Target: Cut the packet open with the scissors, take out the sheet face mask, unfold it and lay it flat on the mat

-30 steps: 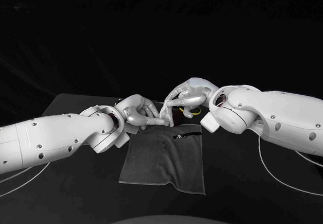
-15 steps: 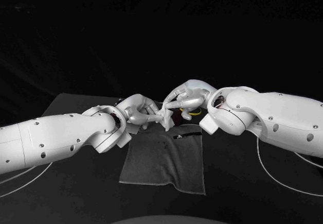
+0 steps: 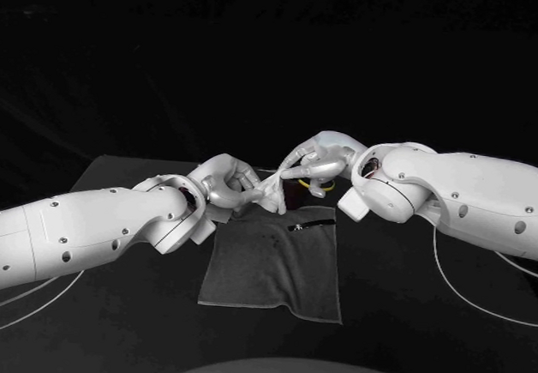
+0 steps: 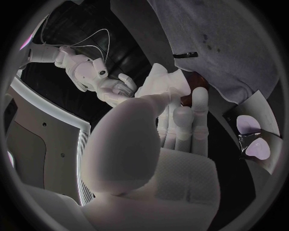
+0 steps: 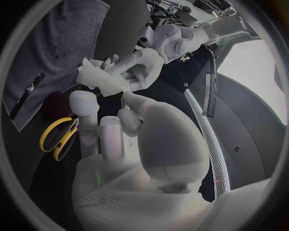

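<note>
Left hand (image 3: 230,184) is pinching one edge of the mask (image 3: 273,195) and right hand (image 3: 314,166) has the other, both over the mat's (image 3: 276,264) far end. They've drifted slightly apart since a second ago, so I reckon the unfolding's underway, with laying it flat next.

Table (image 3: 121,172) is reading plain black. Mat (image 3: 276,264) is showing dark grey, no pattern, a few darker specks, with a small black tag (image 3: 306,227) near its far edge. Sheet mask (image 3: 273,195) is showing white. Scissors (image 5: 57,137) are showing yellow handles. Packet (image 5: 57,103) is reading dark red. Left hand (image 3: 229,186) and right hand (image 3: 314,166) are showing silver. Left arm (image 3: 80,233) and right arm (image 3: 466,200) are showing white with small dark dots. Thin cables (image 3: 472,295) are showing white.
</note>
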Robot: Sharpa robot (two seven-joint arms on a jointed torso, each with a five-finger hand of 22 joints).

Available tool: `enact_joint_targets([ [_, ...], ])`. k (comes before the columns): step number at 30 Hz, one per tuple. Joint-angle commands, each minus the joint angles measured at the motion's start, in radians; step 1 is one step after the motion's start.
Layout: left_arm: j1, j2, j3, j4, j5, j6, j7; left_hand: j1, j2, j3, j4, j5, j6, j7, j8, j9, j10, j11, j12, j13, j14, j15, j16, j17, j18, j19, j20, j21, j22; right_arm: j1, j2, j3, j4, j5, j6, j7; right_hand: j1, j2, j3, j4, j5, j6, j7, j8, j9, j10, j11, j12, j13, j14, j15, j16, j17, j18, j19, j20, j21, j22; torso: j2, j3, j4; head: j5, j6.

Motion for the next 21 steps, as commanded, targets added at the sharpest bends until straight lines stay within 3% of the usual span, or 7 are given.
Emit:
enact_joint_targets([
  [1,0.0,-0.007,0.002,0.006,0.016,0.037,0.045,-0.04,-0.003,0.039,-0.036,0.006,0.014,-0.004,-0.001,0.0,0.015,-0.003,-0.008,0.002,-0.009,-0.008,-0.01,-0.009,0.014,-0.014,-0.001,0.01,0.009,0.0,-0.006,0.001,-0.009,-0.118,0.022,0.008,0.0,0.005,0.007,-0.002,0.005,0.005,0.0,0.04,0.029,0.006,0.003,0.001,0.0,0.064,-0.007,0.004,0.094,0.019,0.006,-0.001,0.003,0.001,0.0,-0.0003,0.0003,-0.002,0.001],
  [12,0.006,-0.038,0.025,0.022,0.002,0.126,0.018,-0.086,-0.001,0.05,-0.075,0.005,0.021,0.002,-0.002,-0.001,0.029,-0.001,-0.015,0.002,0.007,-0.006,0.004,0.018,0.013,-0.017,0.001,0.015,0.014,-0.002,-0.021,0.0,-0.019,-0.434,0.094,-0.02,0.001,0.002,0.013,-0.009,0.005,0.004,-0.001,0.043,0.03,0.007,0.002,0.005,0.005,0.064,-0.008,0.007,0.098,0.017,0.009,-0.001,0.019,0.009,0.0,0.0002,-0.0003,-0.003,0.001],
  [21,0.042,-0.045,0.037,0.026,-0.011,0.242,-0.042,-0.101,0.004,0.054,-0.098,0.005,0.023,0.003,-0.002,-0.001,0.038,-0.001,-0.024,-0.002,0.032,-0.006,0.024,0.054,0.008,0.009,0.002,0.043,0.041,-0.016,-0.013,-0.002,-0.02,-0.624,0.065,-0.064,-0.001,-0.002,0.015,-0.013,0.005,0.006,-0.001,0.046,0.031,0.012,0.002,0.013,0.014,0.066,-0.008,0.012,0.102,0.015,0.013,-0.001,0.036,0.017,0.001,0.001,0.0001,0.0,0.0],
])
